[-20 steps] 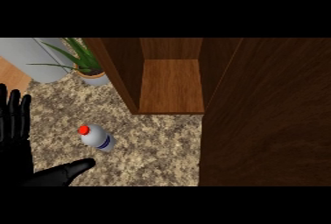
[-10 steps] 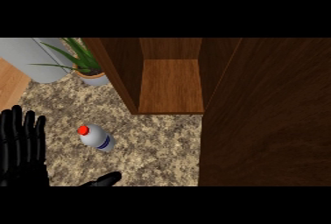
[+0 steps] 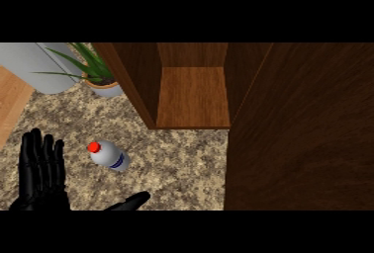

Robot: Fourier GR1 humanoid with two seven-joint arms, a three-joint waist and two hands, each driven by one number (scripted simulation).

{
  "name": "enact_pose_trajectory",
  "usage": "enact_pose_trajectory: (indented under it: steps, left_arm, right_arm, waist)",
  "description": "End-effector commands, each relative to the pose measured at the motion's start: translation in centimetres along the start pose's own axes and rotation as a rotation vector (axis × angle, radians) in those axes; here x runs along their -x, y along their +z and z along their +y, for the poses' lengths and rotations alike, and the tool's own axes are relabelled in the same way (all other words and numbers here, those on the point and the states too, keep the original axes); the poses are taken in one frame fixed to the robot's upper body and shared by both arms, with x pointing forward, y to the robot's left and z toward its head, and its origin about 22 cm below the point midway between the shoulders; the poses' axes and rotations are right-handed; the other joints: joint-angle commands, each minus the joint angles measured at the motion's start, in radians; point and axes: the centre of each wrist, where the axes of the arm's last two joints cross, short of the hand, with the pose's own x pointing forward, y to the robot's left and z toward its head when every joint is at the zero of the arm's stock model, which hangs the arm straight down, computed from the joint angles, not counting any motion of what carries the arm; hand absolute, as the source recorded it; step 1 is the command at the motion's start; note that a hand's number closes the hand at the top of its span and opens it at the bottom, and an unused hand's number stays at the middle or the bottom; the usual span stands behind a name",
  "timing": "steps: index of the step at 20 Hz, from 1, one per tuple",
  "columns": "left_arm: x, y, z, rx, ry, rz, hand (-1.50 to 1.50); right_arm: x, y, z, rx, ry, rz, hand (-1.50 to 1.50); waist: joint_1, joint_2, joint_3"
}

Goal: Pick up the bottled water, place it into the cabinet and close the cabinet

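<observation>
**Operator:** Report what has changed, nearest item first.

**Technician:** The left thumb (image 3: pixel 131 201) has shifted toward the view's centre since a second ago. It shows at the lower edge; the right hand is not in view. The left hand (image 3: pixel 41 170) has moved inward from the left edge; its fingers are straight and together, holding nothing.

**Operator:** Task object?

**Technician:** The bottled water (image 3: pixel 108 155) stands on the counter (image 3: pixel 182 163), unchanged, beside the left hand, untouched. Judgement: approach under way, grasp not begun.

**Operator:** Farther back?

**Technician:** The cabinet (image 3: pixel 191 96) stands open. Its door (image 3: pixel 300 128) is cut off at the right edge. The plant (image 3: pixel 96 74) partly hides behind the cabinet wall.
</observation>
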Motion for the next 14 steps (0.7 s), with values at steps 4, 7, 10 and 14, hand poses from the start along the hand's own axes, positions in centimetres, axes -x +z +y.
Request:
enact_pose_trajectory:
  steps: [4, 7, 10, 14]
  left_arm:
    - [2.2, -0.8, 0.9, -0.091, -0.021, 0.023, -1.50]
    - [5.4, 0.0, 1.6, -0.126, -0.074, 0.037, -1.50]
    - [6.2, -0.2, 1.7, -0.121, -0.069, 0.076, -1.50]
    - [9.5, -1.2, 3.6, -0.124, -0.054, 0.091, -1.50]
  right_arm:
    - [-2.8, 2.5, 1.1, 0.000, -0.012, -0.039, -1.50]
    - [-2.8, 2.3, 0.9, 0.008, 0.008, -0.029, -1.50]
    - [-3.2, 3.6, 1.3, 0.017, 0.020, -0.047, -1.50]
    - [-4.0, 4.0, 0.9, -0.004, 0.046, -0.043, -1.50]
  waist:
    - [-0.004, 0.000, -0.001]
    - [0.003, 0.000, -0.001]
    - [-0.008, -0.002, -0.001]
    - [-0.007, -0.002, -0.002]
